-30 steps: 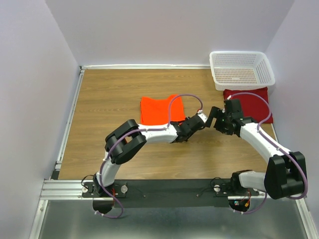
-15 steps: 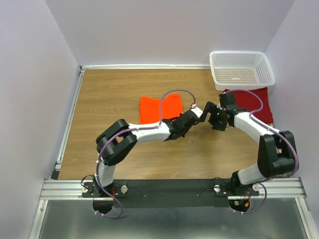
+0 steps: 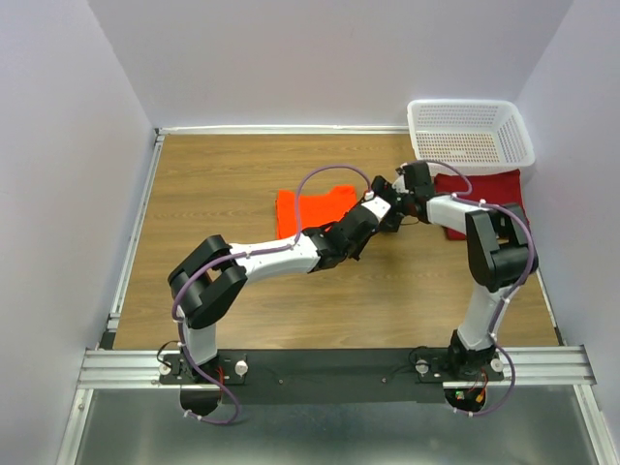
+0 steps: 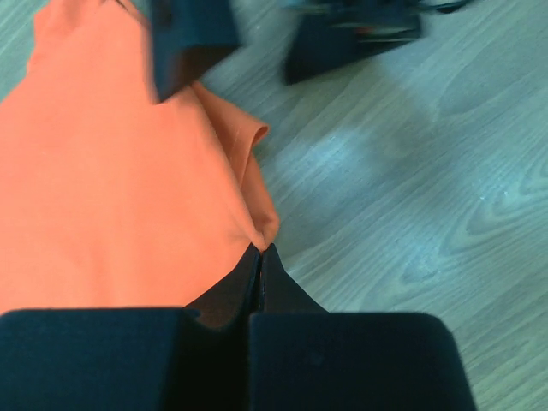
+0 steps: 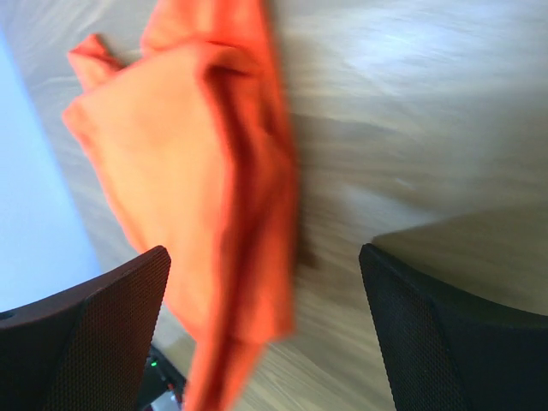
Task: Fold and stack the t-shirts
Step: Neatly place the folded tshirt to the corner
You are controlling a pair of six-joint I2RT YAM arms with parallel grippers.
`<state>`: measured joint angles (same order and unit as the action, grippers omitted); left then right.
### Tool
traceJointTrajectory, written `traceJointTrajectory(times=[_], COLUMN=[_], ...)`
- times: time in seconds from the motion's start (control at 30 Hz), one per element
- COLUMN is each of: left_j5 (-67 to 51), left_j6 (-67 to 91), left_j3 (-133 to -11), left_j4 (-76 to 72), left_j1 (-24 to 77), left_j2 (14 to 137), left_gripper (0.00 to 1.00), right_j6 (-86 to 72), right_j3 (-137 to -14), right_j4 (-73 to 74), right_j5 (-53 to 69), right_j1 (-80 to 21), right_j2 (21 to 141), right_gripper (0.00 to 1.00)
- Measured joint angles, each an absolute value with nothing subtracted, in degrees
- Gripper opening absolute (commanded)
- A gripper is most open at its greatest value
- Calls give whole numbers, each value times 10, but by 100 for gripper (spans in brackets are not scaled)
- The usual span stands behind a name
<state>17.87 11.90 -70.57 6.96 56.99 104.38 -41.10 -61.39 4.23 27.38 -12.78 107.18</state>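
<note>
While the maroon t-shirt [image 3: 499,186] is already lying folded to the right of the wide-open right gripper [image 5: 265,287], the left gripper [image 4: 259,254] is clamping tight on a corner of the orange t-shirt [image 4: 111,171], which is lying ahead of it, seemingly folded but not yet stacked.

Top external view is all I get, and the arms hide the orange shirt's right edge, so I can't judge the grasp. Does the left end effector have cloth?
Observer: Yes. The left wrist view shows the left end effector shut on a corner of the orange t-shirt.
Operator: And the right one?
Observer: The right wrist view shows the right end effector open, jaws wide apart, orange cloth seen through the gap, nothing pinched.
</note>
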Motion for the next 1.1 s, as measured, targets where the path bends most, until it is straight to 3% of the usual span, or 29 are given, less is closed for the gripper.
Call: traceJointTrajectory(times=[0.27, 0.37, 0.4, 0.47, 0.5, 0.53, 0.57, 0.6, 0.63, 0.77, 0.9, 1.1], left_j5=[163, 156, 153, 145, 141, 136, 130, 124, 120, 108, 93, 68], left_j6=[127, 132, 135, 142, 147, 154, 161, 169, 177, 201, 222, 239], left_j3=[-706, -706, -706, -705, -703, -698, -692, -684, -678, -652, -620, -552], left_j4=[66, 62, 61, 58, 53, 50, 45, 41, 39, 34, 23, 21], left_j1=[570, 570, 570, 570, 570, 570, 570, 570, 570, 566, 537, 383], left_j2=[1044, 1044, 1044, 1043, 1042, 1038, 1032, 1025, 1018, 957, 870, 726], left_gripper=[0, 6, 8, 16, 20, 33, 40, 56, 66, 91, 98, 98], right_j6=[-438, -439, -439, -431, -422, -419, -411, -401, -393, -333, -267, -174], right_j3=[-673, -680, -680, -680, -679, -678, -678, -678, -679, -681, -679, -668], right_j4=[-16, -23, -23, -16, -7, 3, 12, 18, 23, 80, 160, 245], right_j5=[321, 322, 320, 308, 297, 289, 283, 276, 270, 205, 98, -101], right_j1=[-195, -211, -214, -217, -217, -217, -217, -217, -217, -220, -220, -201], right_j2=[1145, 1156, 1160, 1164, 1165, 1166, 1166, 1164, 1162, 1132, 1083, 1004], right_gripper=[84, 60, 40, 22, 8, 3, 1, 1, 1, 1, 0, 1])
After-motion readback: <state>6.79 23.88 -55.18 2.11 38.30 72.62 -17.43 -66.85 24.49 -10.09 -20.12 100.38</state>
